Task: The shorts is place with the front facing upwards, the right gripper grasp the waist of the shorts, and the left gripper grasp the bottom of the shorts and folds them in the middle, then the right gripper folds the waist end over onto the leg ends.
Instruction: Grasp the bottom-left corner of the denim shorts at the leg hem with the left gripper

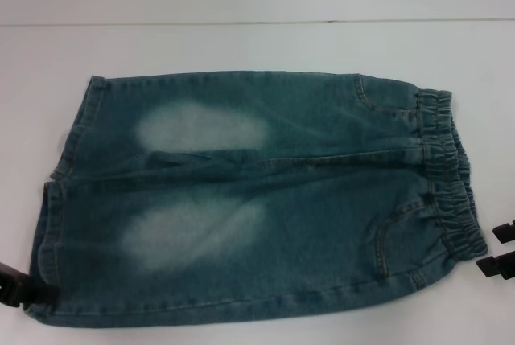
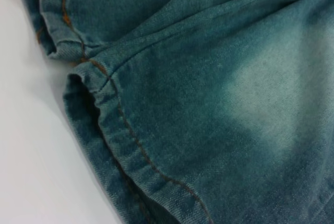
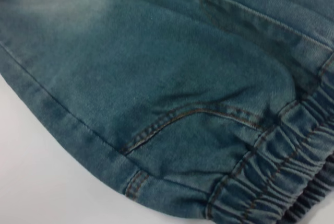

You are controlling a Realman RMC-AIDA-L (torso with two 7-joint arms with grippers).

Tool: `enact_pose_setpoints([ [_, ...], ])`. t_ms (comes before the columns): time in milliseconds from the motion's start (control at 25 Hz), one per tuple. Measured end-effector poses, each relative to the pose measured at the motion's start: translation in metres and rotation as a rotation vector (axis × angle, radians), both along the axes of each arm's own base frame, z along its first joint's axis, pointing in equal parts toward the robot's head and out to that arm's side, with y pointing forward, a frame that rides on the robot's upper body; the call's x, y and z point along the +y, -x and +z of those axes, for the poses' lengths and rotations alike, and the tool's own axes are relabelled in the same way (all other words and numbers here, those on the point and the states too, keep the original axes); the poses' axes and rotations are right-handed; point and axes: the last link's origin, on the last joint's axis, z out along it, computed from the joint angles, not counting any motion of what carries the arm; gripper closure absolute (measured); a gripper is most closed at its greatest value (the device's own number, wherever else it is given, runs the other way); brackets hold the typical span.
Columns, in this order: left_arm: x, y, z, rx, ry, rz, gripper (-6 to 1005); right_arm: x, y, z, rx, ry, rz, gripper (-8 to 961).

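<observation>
Denim shorts (image 1: 257,200) lie flat on the white table, front up, with pale faded patches on both legs. The elastic waist (image 1: 451,176) points right and the leg ends (image 1: 56,200) point left. My right gripper (image 1: 497,250) stands open just off the near corner of the waist, with nothing between its fingers. My left gripper (image 1: 14,285) shows as a black piece at the near corner of the leg ends, touching the hem. The left wrist view shows the leg hems (image 2: 104,130) up close. The right wrist view shows the waist elastic (image 3: 271,177) and a pocket seam (image 3: 188,117).
The white table (image 1: 241,47) runs beyond the shorts to a far edge line. A bare strip of table (image 1: 483,313) lies near the front right.
</observation>
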Motion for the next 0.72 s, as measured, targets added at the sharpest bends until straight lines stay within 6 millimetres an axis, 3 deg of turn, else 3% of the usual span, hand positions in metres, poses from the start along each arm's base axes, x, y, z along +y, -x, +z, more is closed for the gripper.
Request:
enact_pose_setpoints([
  [720,-0.001,0.001,0.001,0.001,-0.003,0.004,931,0.009,0.007,-0.021,0.01,0.056,0.02,243],
])
